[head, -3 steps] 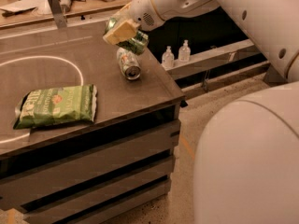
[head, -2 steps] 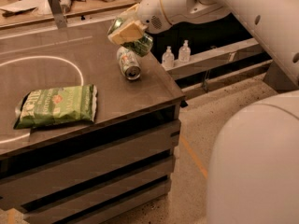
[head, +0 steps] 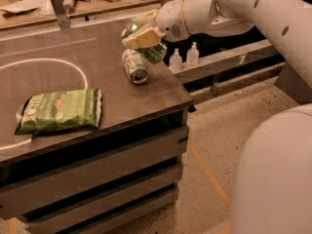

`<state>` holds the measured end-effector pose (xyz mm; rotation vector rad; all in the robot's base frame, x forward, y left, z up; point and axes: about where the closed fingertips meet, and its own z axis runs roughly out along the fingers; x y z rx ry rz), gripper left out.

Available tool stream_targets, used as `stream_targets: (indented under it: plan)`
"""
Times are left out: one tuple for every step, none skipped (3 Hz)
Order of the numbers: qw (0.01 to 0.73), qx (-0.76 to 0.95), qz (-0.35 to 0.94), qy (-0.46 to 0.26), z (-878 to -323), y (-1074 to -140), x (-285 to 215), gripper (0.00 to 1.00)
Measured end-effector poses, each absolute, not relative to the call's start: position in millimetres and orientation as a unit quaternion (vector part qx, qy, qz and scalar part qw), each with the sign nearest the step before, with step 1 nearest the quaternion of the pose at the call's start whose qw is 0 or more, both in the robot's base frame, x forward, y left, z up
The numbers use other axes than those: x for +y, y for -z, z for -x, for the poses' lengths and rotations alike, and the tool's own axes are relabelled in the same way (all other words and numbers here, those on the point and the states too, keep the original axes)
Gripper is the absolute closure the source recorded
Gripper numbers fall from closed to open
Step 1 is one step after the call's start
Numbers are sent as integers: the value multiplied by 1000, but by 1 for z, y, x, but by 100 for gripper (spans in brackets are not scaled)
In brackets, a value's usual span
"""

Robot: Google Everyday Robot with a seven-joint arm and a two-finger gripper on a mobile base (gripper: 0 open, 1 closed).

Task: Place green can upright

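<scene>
Camera view shows the green can (head: 155, 51) clamped in my gripper (head: 140, 37). I hold it tilted in the air, one end pointing up and left, above the bench (head: 117, 97) near its right edge and toward the far corner. My tan fingers (head: 144, 33) press across its body. Just below it a pale can (head: 134, 66) lies on its side on the bench. A chip bag (head: 58, 110) lies flat, well apart toward the front left. Two bottles (head: 175, 60) stand on a ledge past the right edge.
</scene>
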<state>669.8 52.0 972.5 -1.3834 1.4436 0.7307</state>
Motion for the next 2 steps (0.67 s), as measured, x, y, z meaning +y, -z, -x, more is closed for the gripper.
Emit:
stream_targets:
  plan:
    - [482, 596, 563, -308, -666, -968, 38, 100]
    - [464, 613, 558, -315, -663, -960, 29, 100]
